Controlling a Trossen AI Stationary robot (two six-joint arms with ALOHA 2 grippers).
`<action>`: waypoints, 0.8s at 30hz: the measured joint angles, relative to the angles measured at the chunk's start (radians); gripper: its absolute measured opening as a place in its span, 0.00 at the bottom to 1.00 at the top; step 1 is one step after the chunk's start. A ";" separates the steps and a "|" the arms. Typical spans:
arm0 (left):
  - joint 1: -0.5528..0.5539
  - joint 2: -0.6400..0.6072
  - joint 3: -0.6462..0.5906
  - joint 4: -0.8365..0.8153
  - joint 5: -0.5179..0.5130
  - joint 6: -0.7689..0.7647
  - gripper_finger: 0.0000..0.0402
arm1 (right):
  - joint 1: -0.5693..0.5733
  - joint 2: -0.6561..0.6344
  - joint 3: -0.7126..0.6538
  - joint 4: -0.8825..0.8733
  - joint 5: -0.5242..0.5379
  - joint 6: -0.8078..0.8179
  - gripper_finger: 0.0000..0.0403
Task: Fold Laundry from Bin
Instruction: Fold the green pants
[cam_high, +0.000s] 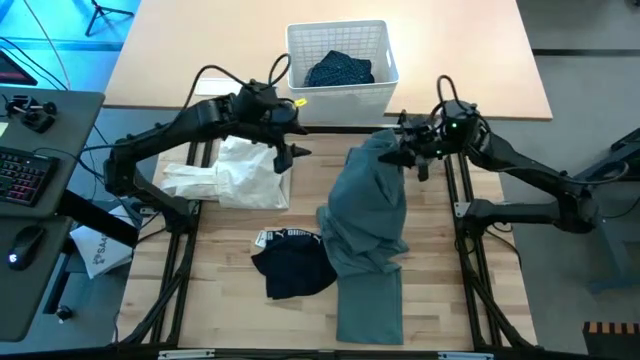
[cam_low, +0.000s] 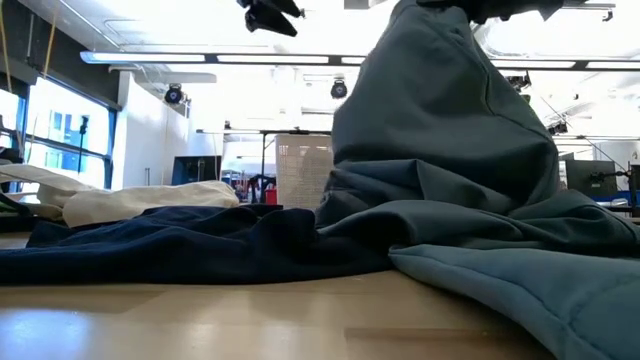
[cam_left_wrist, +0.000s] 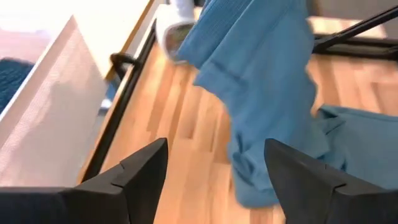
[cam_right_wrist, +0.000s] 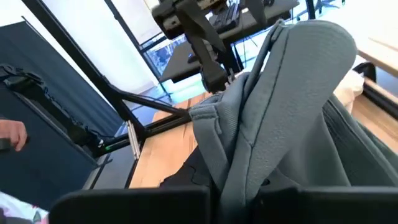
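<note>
The tabletop (cam_high: 230, 300) carries most of the laundry already, which suggests the folding is being done here, in the open space in front of the bin. The largest piece is the grey-green top (cam_high: 370, 235): its lower part trails flat toward the front edge while its upper end is lifted into a peak, because the right arm's fingers (cam_high: 408, 152) are shut on the cloth there and hold it up. In the low view the top (cam_low: 450, 150) stands like a tent over the wood, so it is probably being raised to let it hang and straighten before it is laid out.

The bin (cam_high: 342, 92) sits at the far side of the tabletop, behind both arms, with a navy dotted garment (cam_high: 338, 70) inside it, so at least one piece is not yet taken out.

A white cloth (cam_high: 235, 175) lies crumpled on the left side, under the left arm, set apart from the working area. A black piece with white lettering (cam_high: 290, 262) lies in front of it, touching the left edge of the grey-green top.

The left arm's fingers (cam_high: 287, 150) are spread wide and hold nothing; they hang above the tabletop just beside the raised top, facing it. From there I judge they are placed to take a second hold on the hanging cloth.
</note>
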 joint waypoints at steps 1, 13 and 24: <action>-0.006 0.007 0.000 0.019 0.022 0.003 0.64 | 0.005 0.005 0.000 0.001 0.000 0.000 0.02; -0.114 0.212 0.000 0.543 -0.020 0.295 0.65 | 0.019 0.032 0.000 0.001 -0.004 0.049 0.02; -0.058 0.328 0.000 0.684 0.214 0.186 0.65 | 0.092 0.032 -0.002 -0.023 -0.005 0.123 0.02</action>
